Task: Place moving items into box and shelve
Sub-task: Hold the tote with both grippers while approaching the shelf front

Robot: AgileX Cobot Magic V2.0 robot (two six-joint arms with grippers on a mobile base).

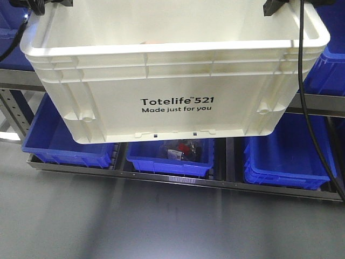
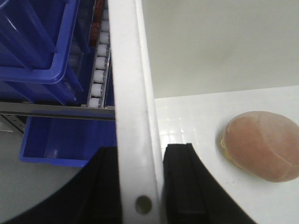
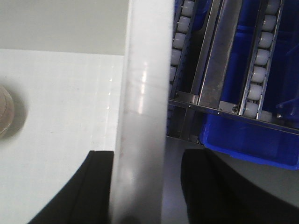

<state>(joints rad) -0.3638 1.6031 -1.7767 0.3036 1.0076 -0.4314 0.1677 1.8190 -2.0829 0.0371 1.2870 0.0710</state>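
Note:
A white box [image 1: 172,81] marked "Totelife 521" hangs in the air in front of the shelf. My left gripper [image 1: 48,5] is shut on its left rim [image 2: 133,116], one black finger [image 2: 180,182] inside and one outside. My right gripper [image 1: 277,6] is shut on the right rim [image 3: 142,93]; its inner finger [image 3: 96,186] lies against the wall, and the outer finger shows a small gap. A brown bread bun [image 2: 264,144] lies on the box floor. A pale round item [image 3: 4,114] shows at the left edge of the right wrist view.
Blue bins [image 1: 70,135] [image 1: 285,156] sit on the low shelf level behind the box. The middle bin [image 1: 170,154] holds small items. More blue bins [image 1: 329,65] stand on the level above. Roller tracks [image 3: 259,60] line the shelf. A black cable [image 1: 304,108] hangs on the right. Grey floor [image 1: 161,221] lies in front.

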